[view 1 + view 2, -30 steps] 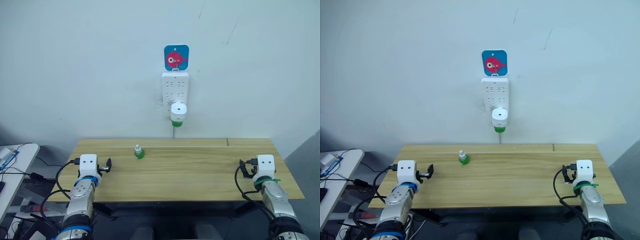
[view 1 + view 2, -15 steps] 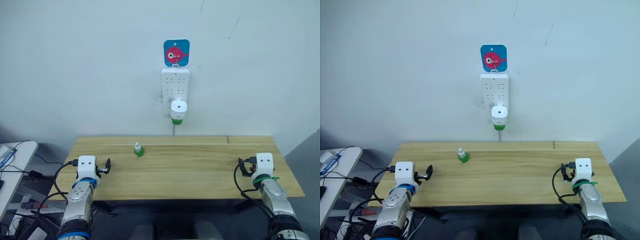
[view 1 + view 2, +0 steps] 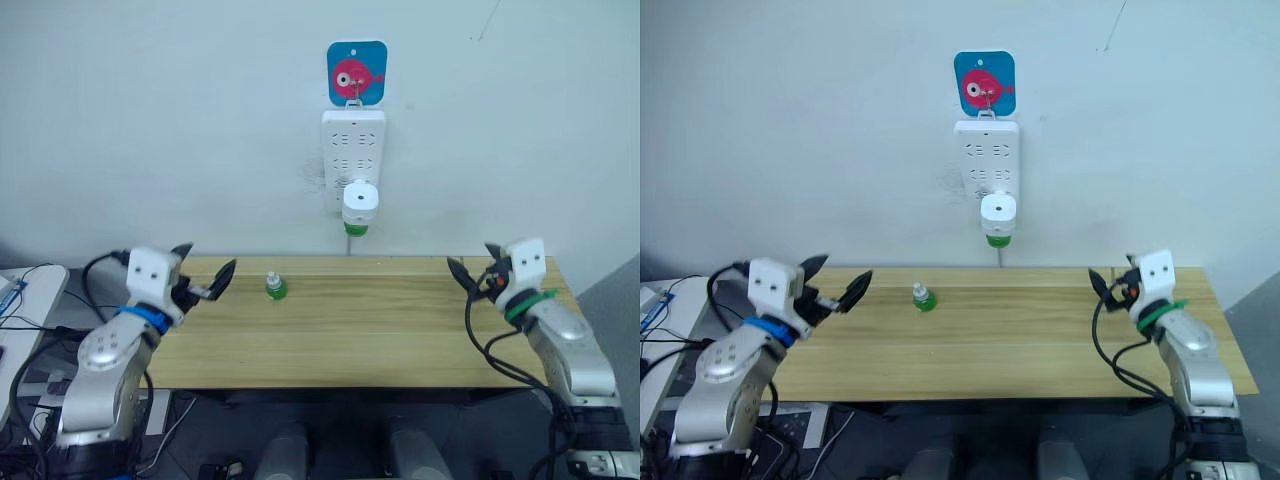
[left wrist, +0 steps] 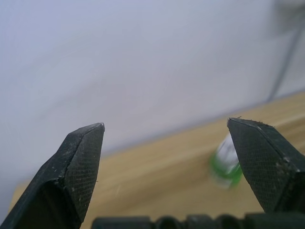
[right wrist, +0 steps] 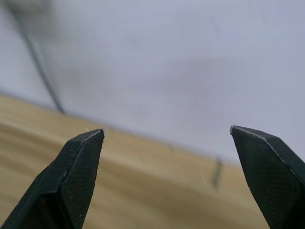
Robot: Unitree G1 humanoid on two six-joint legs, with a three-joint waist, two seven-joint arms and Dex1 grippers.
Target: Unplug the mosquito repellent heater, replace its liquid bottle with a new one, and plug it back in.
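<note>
Judging by looks, heater (image 3: pixel 359 203) is light, slick plastic, best pinched at its sides; both claws spread wide, nothing held

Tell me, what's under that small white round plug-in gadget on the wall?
A green bottle hangs beneath the small white round plug-in heater. Its neck is covered inside the heater. A cord drops behind.

Left hand (image 3: pixel 207 275) and right hand (image 3: pixel 470 277) have risen, still open.
</note>
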